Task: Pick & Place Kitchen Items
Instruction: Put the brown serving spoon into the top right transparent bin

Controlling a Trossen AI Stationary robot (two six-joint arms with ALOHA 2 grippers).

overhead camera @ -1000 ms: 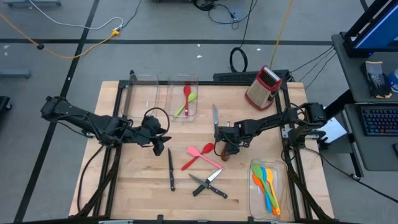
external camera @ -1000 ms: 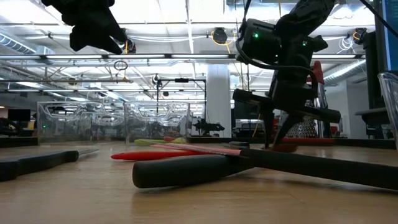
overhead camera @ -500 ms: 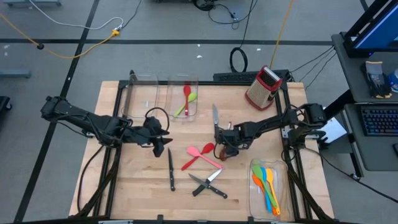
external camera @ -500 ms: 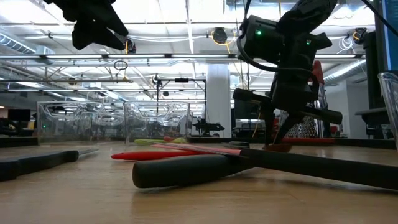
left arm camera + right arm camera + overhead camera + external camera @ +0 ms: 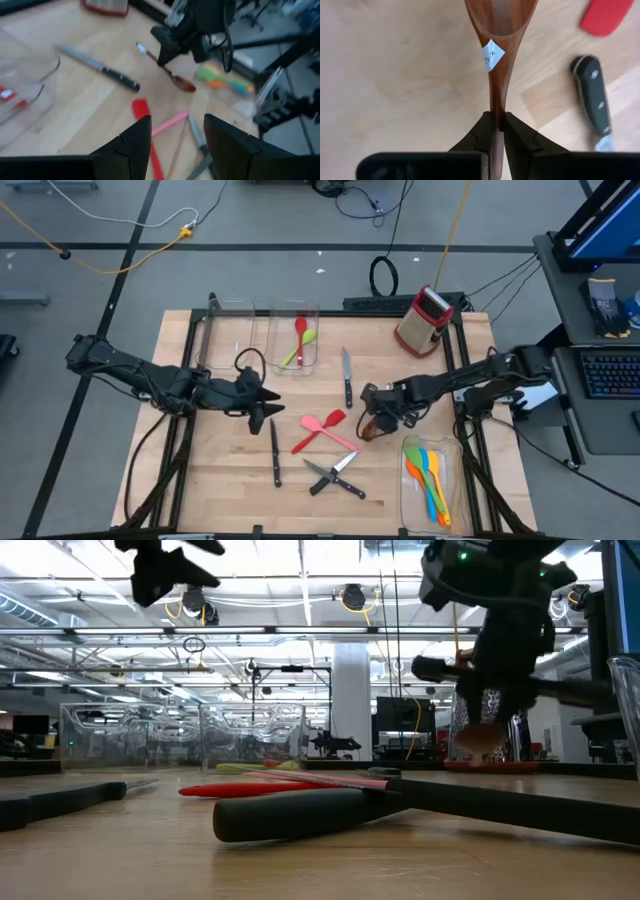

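Brown spoon (image 5: 500, 60) pinched in right gripper (image 5: 496, 131), lifted mid-table. Left gripper (image 5: 172, 132) open, empty, hovering. Bins hold some utensils; knives and red spatula (image 5: 312, 437) remain on table (image 5: 200, 480).

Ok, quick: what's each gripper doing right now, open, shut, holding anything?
Left gripper: open, empty, over the table near a knife.
Right gripper: shut on the brown spoon, lifted off the table.
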